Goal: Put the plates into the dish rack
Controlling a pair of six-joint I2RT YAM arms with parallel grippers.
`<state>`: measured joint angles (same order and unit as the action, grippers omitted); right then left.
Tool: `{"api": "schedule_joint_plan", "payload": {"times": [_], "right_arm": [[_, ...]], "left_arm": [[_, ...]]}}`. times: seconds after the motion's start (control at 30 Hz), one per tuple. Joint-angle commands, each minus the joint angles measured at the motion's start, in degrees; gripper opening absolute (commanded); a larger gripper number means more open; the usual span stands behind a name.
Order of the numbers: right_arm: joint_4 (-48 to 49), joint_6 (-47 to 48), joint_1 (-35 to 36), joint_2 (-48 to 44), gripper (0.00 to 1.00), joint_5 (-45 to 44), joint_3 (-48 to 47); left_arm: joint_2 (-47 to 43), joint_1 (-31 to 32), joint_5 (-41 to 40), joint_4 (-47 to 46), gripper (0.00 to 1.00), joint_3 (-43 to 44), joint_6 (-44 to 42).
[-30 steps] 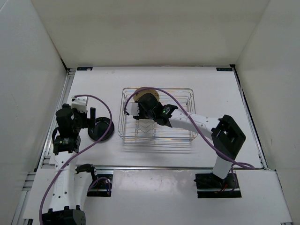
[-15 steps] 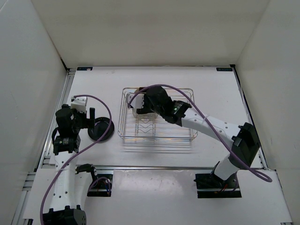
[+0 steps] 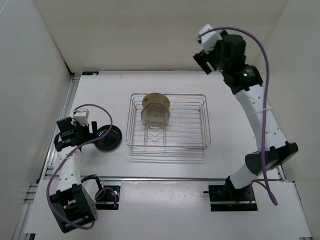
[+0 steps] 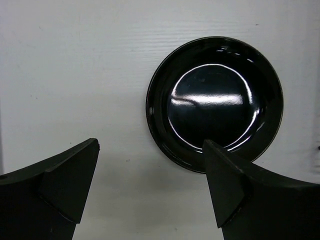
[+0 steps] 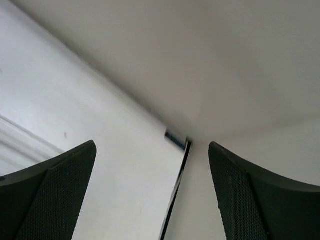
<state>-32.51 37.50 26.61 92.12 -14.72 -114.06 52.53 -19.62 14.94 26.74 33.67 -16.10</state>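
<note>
From above, the dish rack (image 3: 192, 131) sits mid-table with the tan plate (image 3: 156, 100) standing in the far end of its central divider row. The smoky-grey plates (image 3: 155, 117) stand just in front of it, too overlapped to tell apart. The black plate (image 3: 109, 138) lies flat on the table (image 3: 235, 115), left of the rack and apart from it. The left gripper (image 3: 94, 131) is at its left edge, and the right gripper (image 3: 202, 57) is lifted high over the far right corner. Only the left wrist view shows this gripper's fingers (image 4: 70, 182) spread wide and empty, the right one overlapping the glossy plate's near rim. The right wrist view shows its fingers (image 5: 60, 190) equally wide apart and holding nothing, aimed at the seam where table meets wall. White walls (image 3: 160, 35) enclose the white surface on three sides.
</note>
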Motion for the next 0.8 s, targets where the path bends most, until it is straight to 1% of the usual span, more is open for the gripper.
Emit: {"api": "schedule_joint_plan", "payload": {"times": [0.0, 0.03, 0.07, 0.13, 0.17, 0.27, 0.33, 0.37, 0.43, 0.47, 0.6, 0.7, 0.77], "right_arm": [[-13.02, -8.05, -5.85, -4.47, 0.95, 10.30, 7.07], [-11.10, -9.36, -9.52, -6.49, 0.97, 14.50, 14.58], [-7.08, -9.37, -11.30, -10.43, 0.97, 17.24, 18.40], [-2.84, -9.98, -14.81, -14.05, 0.97, 20.25, 25.43], [-0.30, -9.99, -15.96, -16.68, 0.97, 22.78, 31.04], [3.40, -12.08, -20.01, -19.94, 0.97, 26.57, 38.97], [4.73, -13.14, -23.35, -21.62, 0.97, 31.74, 41.89], [5.52, -13.85, -24.14, -22.15, 0.97, 32.64, 44.51], [6.84, -14.38, -26.08, -22.76, 0.97, 34.49, 46.46], [7.37, -15.08, -27.56, -23.38, 0.97, 36.32, 48.21], [9.57, -16.40, -30.82, -24.61, 0.97, 41.16, 51.39], [10.89, -17.10, -32.15, -25.84, 0.98, 42.05, 53.15], [10.89, -17.80, -33.46, -26.37, 0.98, 43.28, 54.55]], "left_arm": [[4.04, -6.28, 9.13, -0.99, 0.94, 0.43, -0.43], [5.03, -7.44, 10.88, -0.99, 0.94, 1.39, -0.43], [5.73, -8.41, 10.90, -0.99, 0.93, 2.09, -0.43], [7.48, -9.65, 12.47, -0.99, 0.92, 2.71, -1.04], [8.28, -10.43, 13.00, -0.99, 0.91, 3.24, -1.04], [11.09, -11.32, 15.90, -0.99, 0.89, 3.77, -0.51], [12.32, -11.84, 16.52, -0.99, 0.88, 4.38, -0.51], [12.94, -11.85, 16.53, -0.99, 0.86, 4.39, -0.51], [13.55, -12.37, 17.75, -0.37, 0.86, 5.08, -0.51], [14.43, -12.38, 17.76, -0.37, 0.85, 5.70, -0.51], [17.24, -12.38, 18.37, 0.67, 0.84, 5.70, -1.04], [18.65, -12.38, 18.90, 0.68, 0.84, 5.70, -1.66], [20.58, -12.38, 20.20, 0.68, 0.81, 6.23, -2.44]]}}
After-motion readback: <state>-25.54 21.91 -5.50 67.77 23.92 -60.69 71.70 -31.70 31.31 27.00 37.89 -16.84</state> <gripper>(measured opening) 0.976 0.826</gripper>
